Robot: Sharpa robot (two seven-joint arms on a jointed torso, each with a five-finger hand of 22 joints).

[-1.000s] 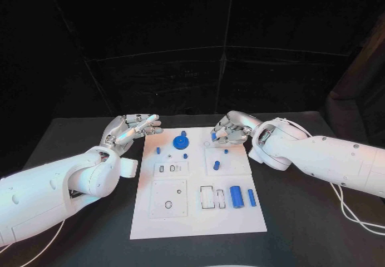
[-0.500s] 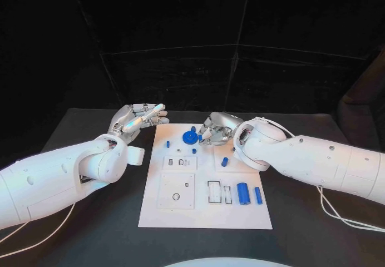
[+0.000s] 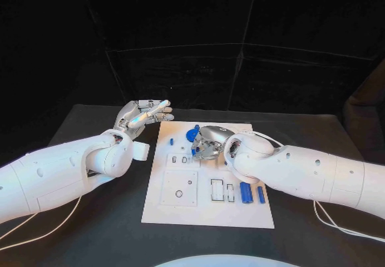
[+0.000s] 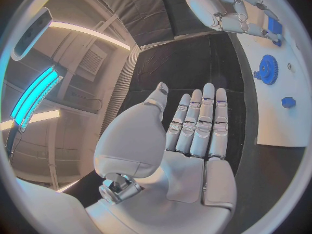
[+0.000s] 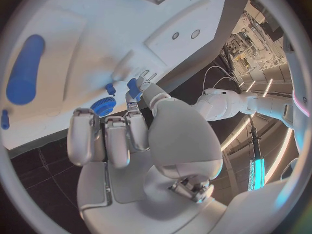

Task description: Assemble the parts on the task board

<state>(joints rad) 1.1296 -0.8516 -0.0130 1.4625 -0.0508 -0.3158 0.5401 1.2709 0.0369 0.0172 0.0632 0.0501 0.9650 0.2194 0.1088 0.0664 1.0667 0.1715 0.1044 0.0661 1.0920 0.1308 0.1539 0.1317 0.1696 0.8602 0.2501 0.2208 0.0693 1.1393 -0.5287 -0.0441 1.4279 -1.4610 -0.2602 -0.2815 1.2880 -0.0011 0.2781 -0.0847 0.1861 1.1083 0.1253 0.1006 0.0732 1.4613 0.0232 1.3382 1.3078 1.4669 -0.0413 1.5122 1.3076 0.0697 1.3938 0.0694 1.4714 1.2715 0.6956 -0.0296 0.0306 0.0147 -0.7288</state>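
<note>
Head view puts your right hand [image 3: 207, 146] low over the board [image 3: 208, 214], pinching a small blue peg [image 5: 134, 87] at 5 o'clock of the gear [image 3: 192, 134]; half a second ago it was farther to the right of the gear. Likely insertion next. Left hand [image 3: 143, 117] stays raised, fingers straight, holding nothing.

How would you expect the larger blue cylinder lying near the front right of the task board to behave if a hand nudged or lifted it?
The larger blue cylinder lies on its side on the flat white task board, so a sideways nudge would probably roll it, perhaps into the slimmer blue piece beside it. It looks rigid and small, so likely light. Its smooth rounded surface might slip between fingers.
</note>
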